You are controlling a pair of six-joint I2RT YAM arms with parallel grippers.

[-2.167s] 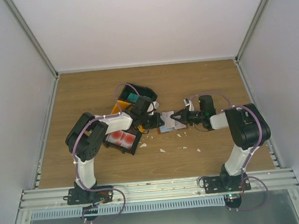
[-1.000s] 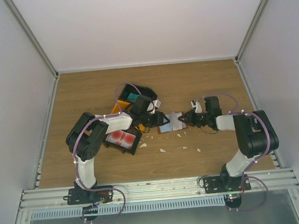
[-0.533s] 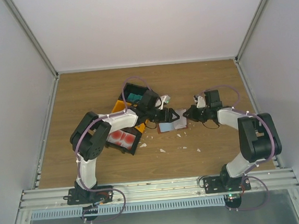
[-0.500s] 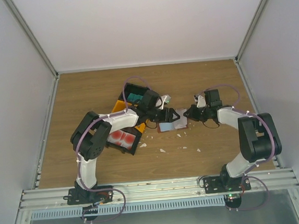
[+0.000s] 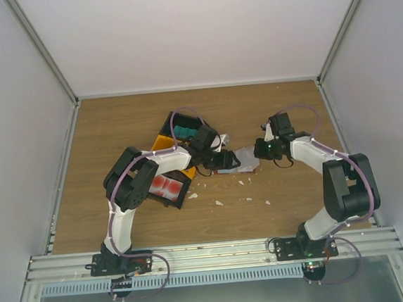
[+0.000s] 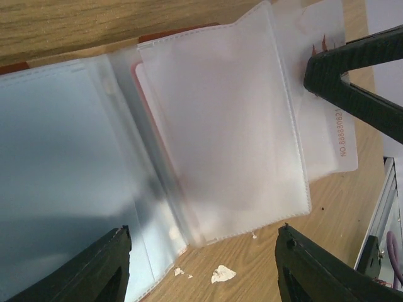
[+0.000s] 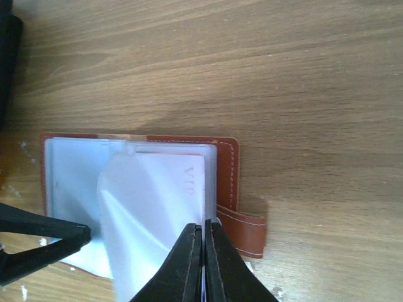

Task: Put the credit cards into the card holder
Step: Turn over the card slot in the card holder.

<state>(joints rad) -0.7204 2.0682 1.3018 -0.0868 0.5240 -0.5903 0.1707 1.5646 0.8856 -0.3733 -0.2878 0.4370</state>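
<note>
The card holder (image 5: pixel 242 161) lies open on the table, brown cover (image 7: pixel 225 165) down and clear sleeves (image 6: pixel 220 126) fanned up. My right gripper (image 7: pixel 203 225) is shut on the end of a pale credit card (image 7: pixel 179 185) with red "VIP" lettering. The card sits partly inside a sleeve at the holder's strap side. In the left wrist view the same card (image 6: pixel 330 132) sticks out past the sleeve, with the right gripper's fingers (image 6: pixel 352 72) on it. My left gripper (image 6: pixel 204 229) hangs open over the sleeves, holding nothing. More credit cards, red-and-white (image 5: pixel 166 185) and teal (image 5: pixel 181 131), lie in bins.
A black bin (image 5: pixel 192 123), a yellow bin (image 5: pixel 164 141) and another black bin (image 5: pixel 178 195) cluster left of the holder under my left arm. White flakes (image 5: pixel 219 202) dot the wood in front of it. Grey walls enclose the table.
My left gripper has opened and shifted right over the holder's sleeves. The right gripper has stayed shut on the card at the holder's right side while its arm moved to the right.
</note>
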